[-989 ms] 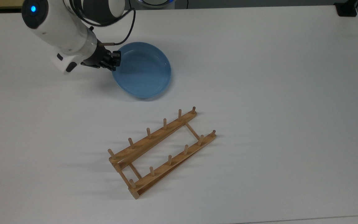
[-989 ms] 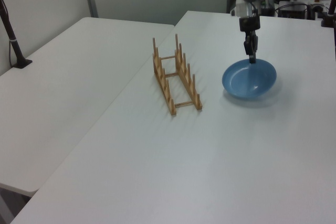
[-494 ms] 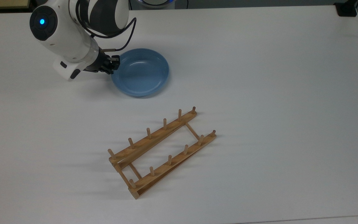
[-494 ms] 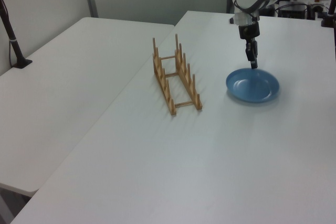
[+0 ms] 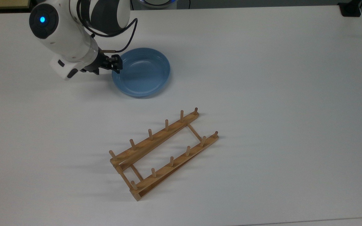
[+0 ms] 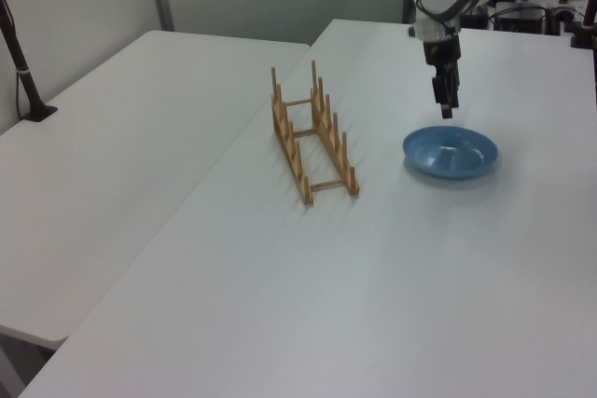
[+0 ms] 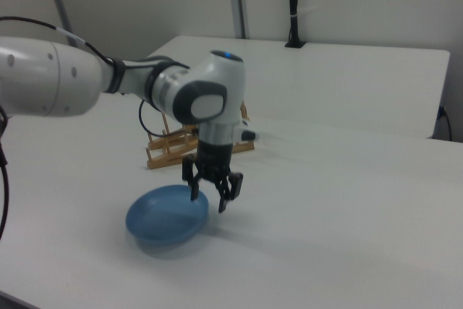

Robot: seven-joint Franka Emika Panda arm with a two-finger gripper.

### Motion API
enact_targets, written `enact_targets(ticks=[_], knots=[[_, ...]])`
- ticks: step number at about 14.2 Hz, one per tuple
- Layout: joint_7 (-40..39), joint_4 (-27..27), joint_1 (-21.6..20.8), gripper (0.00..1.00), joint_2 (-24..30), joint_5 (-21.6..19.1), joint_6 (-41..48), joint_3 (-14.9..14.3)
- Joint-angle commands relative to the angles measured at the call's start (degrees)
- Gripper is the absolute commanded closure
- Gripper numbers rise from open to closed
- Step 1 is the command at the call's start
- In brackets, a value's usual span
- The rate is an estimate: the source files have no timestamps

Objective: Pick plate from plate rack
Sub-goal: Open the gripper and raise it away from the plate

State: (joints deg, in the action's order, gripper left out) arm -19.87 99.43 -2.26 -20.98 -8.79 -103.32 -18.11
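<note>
Since a second ago the round, shallow light-blue plate (image 5: 141, 72) has gone from tilted in the grip to lying flat on the white table (image 5: 262, 78), and the black two-finger gripper (image 7: 212, 193) has let go and is now clear of it. Part of the low light-brown wooden plate rack (image 7: 189, 145) is hidden behind the white robot arm (image 7: 108, 85) in the right view, and the arm's upper links are cut off by the frame in the top view and the left view. The table surface is plain white and matte; a second white table (image 6: 121, 137) stands alongside at the left view's left, with a black post (image 6: 20, 62) mounted on it and pale wall panels behind. In the right view the fingers (image 7: 222, 195) stand spread apart, pointing down, holding nothing, just above the plate's rim on the right view's right side. In the top view the gripper (image 5: 115, 62) sits over the plate's edge at the top view's left. The plate (image 6: 451, 151) rests well apart from the rack (image 5: 163, 153), which stands without any plate in it, nearer the middle of the table.
</note>
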Motion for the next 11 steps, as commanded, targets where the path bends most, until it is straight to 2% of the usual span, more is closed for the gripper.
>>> enact_targets(ticks=[1, 4, 6, 9, 11], knots=[[9.57, 0.59, -4.41, 0.0, 7.6, 6.32, 0.82, 0.18], [14.14, -0.2, -4.77, 0.0, 11.38, 10.89, 5.13, 5.09], [15.82, -0.11, -4.77, 0.0, 13.76, 12.74, 6.54, 7.29], [16.18, -0.2, -4.68, 0.0, 17.18, 12.75, 7.25, 7.65], [20.11, -0.29, -4.25, 0.0, 17.99, 12.75, 7.96, 7.65]])
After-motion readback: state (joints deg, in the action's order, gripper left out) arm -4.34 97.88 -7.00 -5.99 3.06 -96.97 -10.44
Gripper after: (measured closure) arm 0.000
